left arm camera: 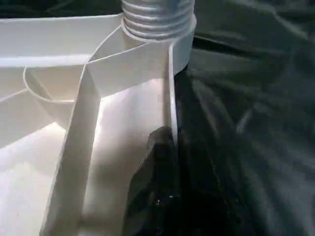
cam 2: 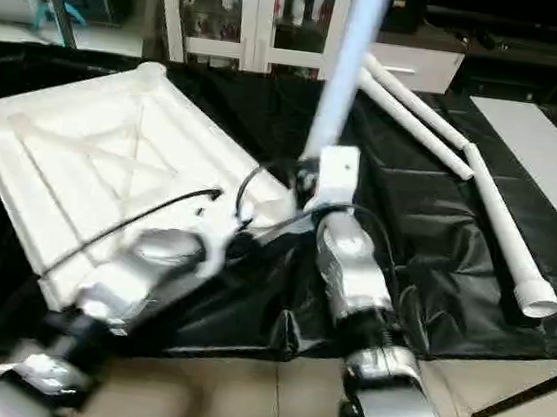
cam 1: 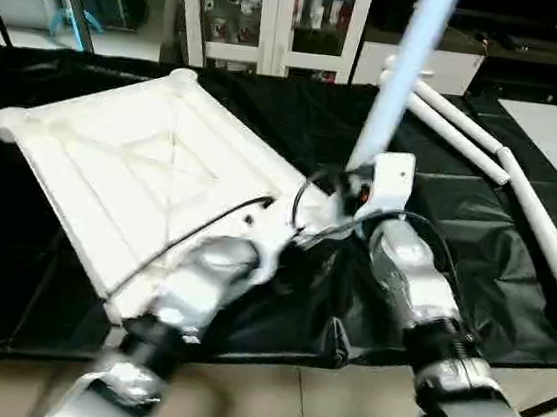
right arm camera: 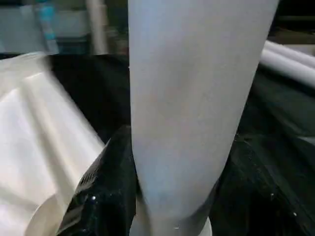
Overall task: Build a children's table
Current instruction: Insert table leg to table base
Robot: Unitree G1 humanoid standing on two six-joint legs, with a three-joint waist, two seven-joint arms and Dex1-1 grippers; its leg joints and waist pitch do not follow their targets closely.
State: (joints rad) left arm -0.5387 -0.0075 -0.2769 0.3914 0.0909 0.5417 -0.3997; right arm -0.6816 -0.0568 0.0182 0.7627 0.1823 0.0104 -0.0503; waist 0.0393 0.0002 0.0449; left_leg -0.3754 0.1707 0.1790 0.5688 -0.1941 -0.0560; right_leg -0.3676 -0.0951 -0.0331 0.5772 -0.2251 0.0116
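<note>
Tabletop lies underside up on black-covered work table. R gripper clamps 1 leg upright at tabletop's near-right corner. L gripper, fingers together, pinches tabletop rim beside leg's threaded end. 3 legs lie far right.
</note>
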